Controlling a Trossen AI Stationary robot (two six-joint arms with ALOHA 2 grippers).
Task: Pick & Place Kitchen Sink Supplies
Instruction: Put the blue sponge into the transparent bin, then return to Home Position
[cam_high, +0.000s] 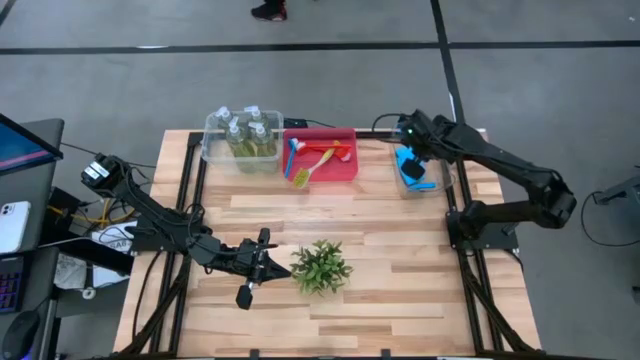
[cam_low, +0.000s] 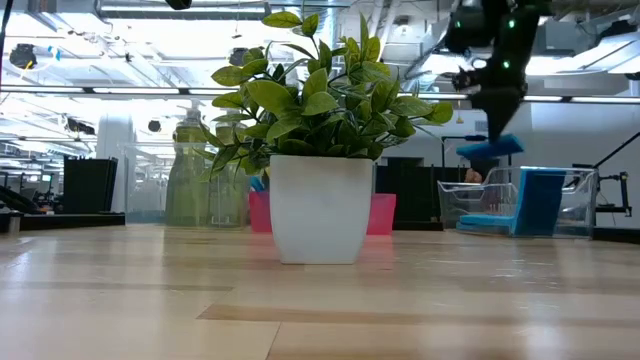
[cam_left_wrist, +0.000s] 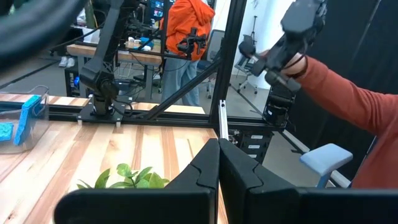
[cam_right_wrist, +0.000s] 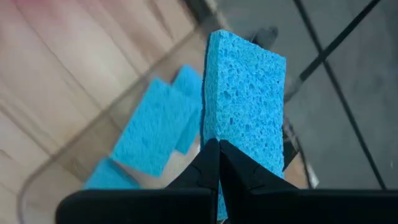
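My right gripper (cam_right_wrist: 217, 144) is shut on a light-blue sponge (cam_right_wrist: 244, 87) and hangs over a clear bin (cam_high: 441, 185) at the table's far right. Other blue sponges (cam_right_wrist: 152, 134) lie in that bin. In the low view the held sponge (cam_low: 491, 147) floats above the bin's rim (cam_low: 480, 178). My left gripper (cam_high: 274, 264) waits shut and holding nothing, just left of the green plant (cam_high: 320, 267). Clear bottles (cam_high: 250, 135) stand in a clear bin at the far left. Brushes (cam_high: 318, 160) lie in the red bin (cam_high: 345, 170). My right gripper pinches the sponge between its two fingers at one end (cam_right_wrist: 241, 154), flat faces against the pads. The fingers slant down from above. The sponge sticks out beyond the fingertips and is lifted clear, above the clear bin and the sponges in it.
The potted plant (cam_low: 316, 130) stands mid-table near the front, close to my left gripper. The three bins line the far edge. A person's red sleeve (cam_left_wrist: 348, 93) with a hand-held controller and a person in orange (cam_left_wrist: 189, 37) show beyond the table.
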